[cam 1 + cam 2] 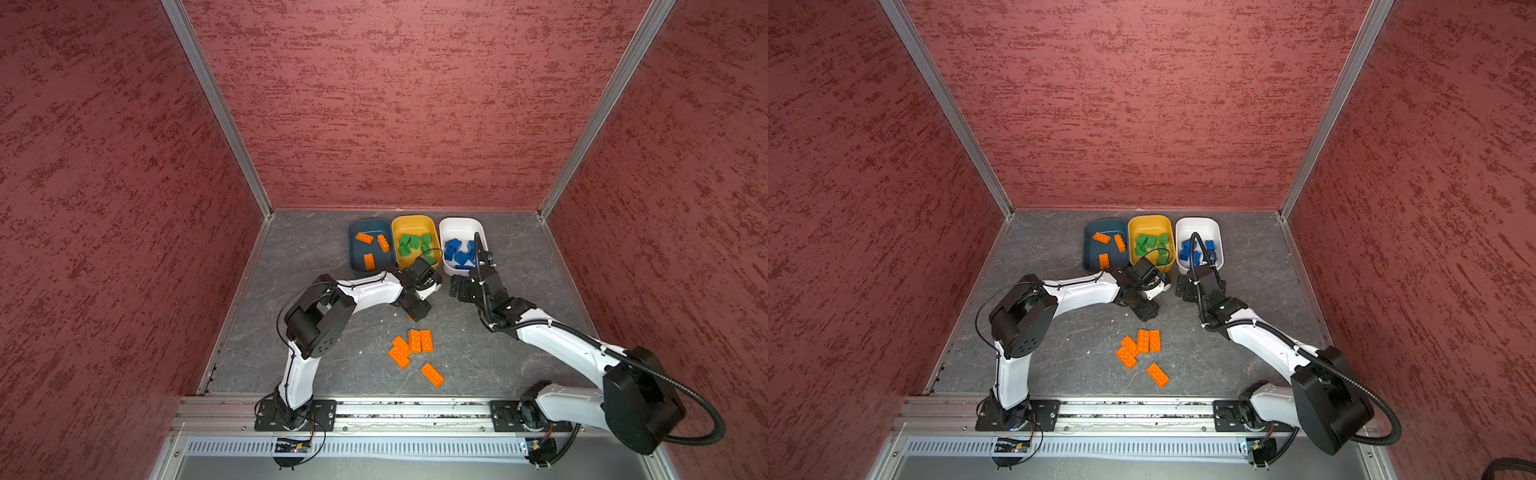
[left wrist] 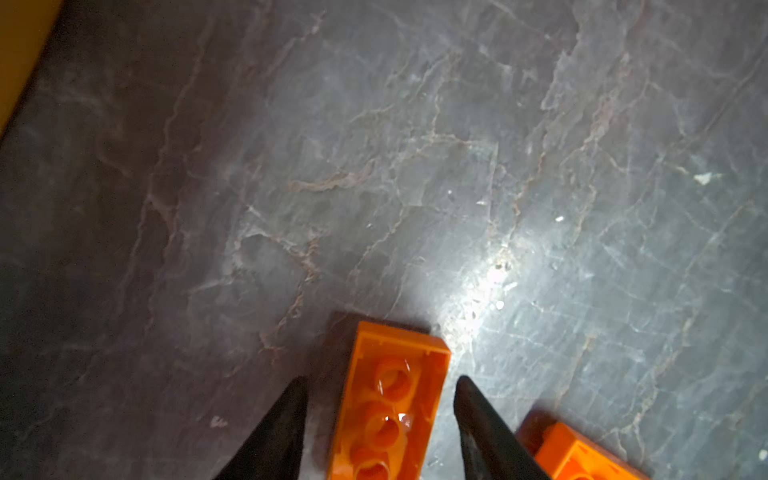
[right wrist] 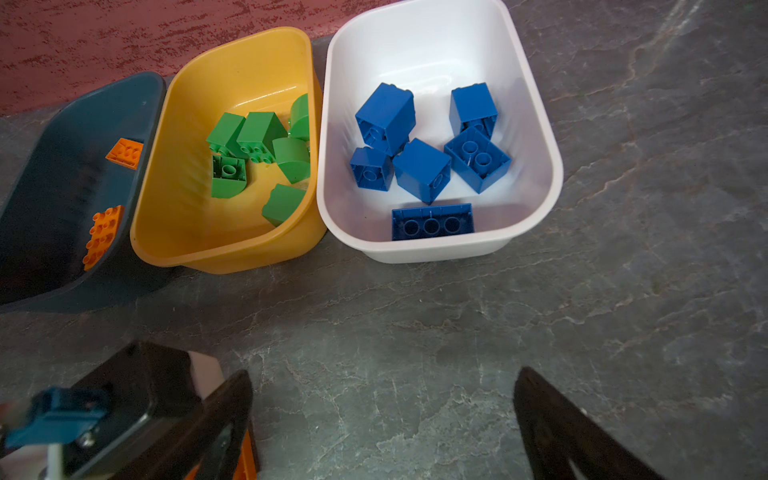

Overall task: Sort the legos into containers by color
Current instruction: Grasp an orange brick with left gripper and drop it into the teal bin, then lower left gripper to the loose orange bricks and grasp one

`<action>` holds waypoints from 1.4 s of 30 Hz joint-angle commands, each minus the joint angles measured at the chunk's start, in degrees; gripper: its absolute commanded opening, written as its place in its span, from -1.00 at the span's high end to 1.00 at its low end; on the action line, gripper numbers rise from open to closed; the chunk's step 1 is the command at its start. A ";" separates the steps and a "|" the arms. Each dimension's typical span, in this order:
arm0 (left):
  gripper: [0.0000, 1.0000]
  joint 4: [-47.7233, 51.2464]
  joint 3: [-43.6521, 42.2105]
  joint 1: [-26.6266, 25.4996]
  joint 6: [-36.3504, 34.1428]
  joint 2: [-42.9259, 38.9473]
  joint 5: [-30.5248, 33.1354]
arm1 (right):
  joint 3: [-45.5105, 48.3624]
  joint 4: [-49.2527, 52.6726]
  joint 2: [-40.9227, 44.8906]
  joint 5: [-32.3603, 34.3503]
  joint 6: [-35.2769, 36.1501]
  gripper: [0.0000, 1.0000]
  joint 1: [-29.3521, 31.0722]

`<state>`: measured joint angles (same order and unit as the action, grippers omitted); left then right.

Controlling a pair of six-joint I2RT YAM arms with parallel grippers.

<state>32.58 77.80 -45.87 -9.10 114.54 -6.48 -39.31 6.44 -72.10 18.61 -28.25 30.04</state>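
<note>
- Left wrist view: straddles an orange plate [image 2: 390, 399] with the left gripper [image 2: 378, 380], fingers apart, a sliver of table [image 2: 374, 166] showing on each side; no clamp visible yet.
- Lines up across the plate's narrow width, probably because only that short span fits between the slim tips.
- Lies flat with the hollow side up, so offers two straight side walls to press on.
- Sits near a second orange plate [image 2: 582, 457] at the frame edge; hence, by the look of it, the tight approach from above rather than a sweep.
- Hangs spread wide and empty on the other side: right gripper [image 3: 384, 372], over bare table just before the white tub [image 3: 436, 251], likely parked clear to give the left arm room.
- In both top views, shows five loose orange plates [image 1: 411, 347] clustered nearer the arm bases, well apart from the tubs.
- Keeps colours separate at the back wall: three sorted orange plates [image 1: 365, 237] in the dark teal tub [image 1: 352, 249], green blocks [image 1: 413, 243] in the yellow tub [image 1: 415, 217], blue blocks [image 1: 457, 251] in the white one.
- Points to the teal tub as the plate's home, with only orange left to sort.
</note>
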 commanded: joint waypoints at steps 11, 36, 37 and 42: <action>0.39 -9.33 -2.56 9.59 17.01 -15.25 9.32 | -1.37 0.52 0.00 3.19 0.72 -0.98 -0.42; -0.98 3.03 -13.38 3.83 30.69 -22.37 6.42 | 0.95 0.62 0.53 2.38 -0.31 -0.98 -0.42; -1.00 3.38 -14.86 1.69 30.37 -23.13 4.77 | 0.92 0.38 0.31 2.39 -0.31 -0.98 -0.45; -0.99 7.29 -14.43 -7.95 29.10 -20.94 1.11 | 0.69 -0.44 -1.06 2.09 0.03 -0.98 -0.45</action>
<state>37.23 62.35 -50.78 21.43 92.49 -1.45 -38.92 7.07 -72.36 19.97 -27.64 30.04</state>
